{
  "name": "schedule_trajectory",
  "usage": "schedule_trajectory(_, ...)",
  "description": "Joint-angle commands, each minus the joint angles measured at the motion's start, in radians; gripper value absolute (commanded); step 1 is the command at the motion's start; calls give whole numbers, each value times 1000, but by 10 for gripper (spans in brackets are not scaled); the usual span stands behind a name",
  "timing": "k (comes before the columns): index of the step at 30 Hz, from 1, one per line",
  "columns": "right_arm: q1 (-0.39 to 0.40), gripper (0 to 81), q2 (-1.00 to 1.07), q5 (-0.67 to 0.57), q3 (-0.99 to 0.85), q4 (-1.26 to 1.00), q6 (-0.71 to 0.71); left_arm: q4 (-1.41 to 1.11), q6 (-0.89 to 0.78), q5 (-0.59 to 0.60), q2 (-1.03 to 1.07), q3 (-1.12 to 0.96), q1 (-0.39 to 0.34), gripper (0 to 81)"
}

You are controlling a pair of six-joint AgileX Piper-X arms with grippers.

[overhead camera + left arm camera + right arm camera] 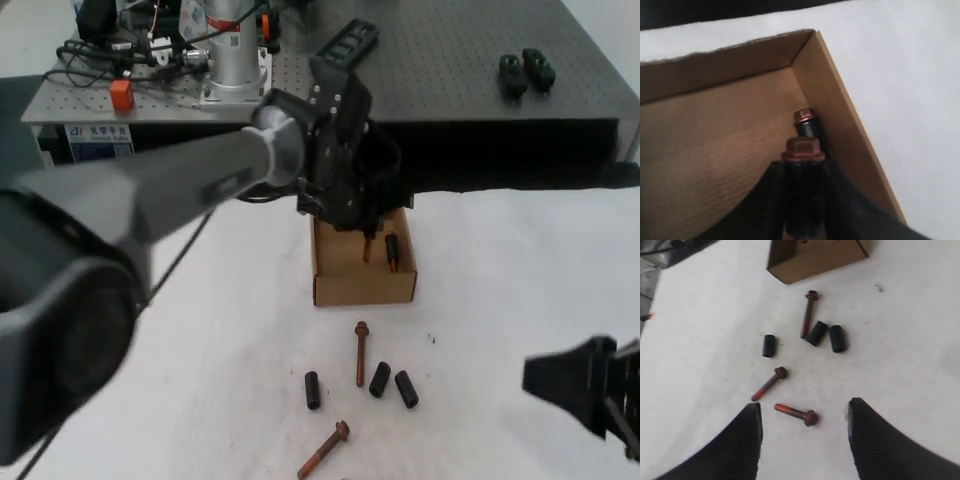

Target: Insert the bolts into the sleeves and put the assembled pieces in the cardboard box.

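While the left arm point(180, 185) stretches from the lower left of the frame up to the centre, its tool point(368, 222) hangs over the cardboard box point(350, 285) and points down into it. The box stands on the white desk point(520, 280), just below the middle of the frame. The fingers point(850, 210) of this tool are pinching an assembled piece point(802, 192), a bolt inside a black sleeve. Its long axis runs across the fingers, and its copper hexagonal head point(802, 148) sticks out toward the box's far side, above the box floor. A second assembled piece point(806, 125) lies in the box close to the right wall. In the high view its long axis goes nearly up and down the frame.

The right tool point(804, 437) is at the lower right edge of the frame, over the desk. Its fingers are spread wide and grip nothing.

Loose parts lie on the desk below the box. One bolt point(360, 353) lies up and down the frame with its head toward the box. Two sleeves point(380, 378) lie just to its right and a third sleeve point(312, 390) to its left. A second bolt point(325, 450) slants at the bottom edge, head to the upper right. A third bolt point(796, 414) lies near the right tool's fingers.
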Motion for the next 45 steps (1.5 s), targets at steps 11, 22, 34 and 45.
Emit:
schedule_trajectory(11, 55, 392, 350, 67, -53, -59, -171, -13, -97, 43, 91, -122, 2, 284)
schedule_trajectory(22, 226, 375, 876, 226, -435, -34, -355, 204, 11, -22, -57, -122, 43, 285)
schedule_trajectory(34, 347, 355, 1173, 335, -632, 58, -441, 224, 164, -178, -408, 300, 62, 285)
schedule_trajectory(45, 346, 102, 1208, 407, -629, 53, -484, 154, 370, -32, -589, 692, -13, 285)
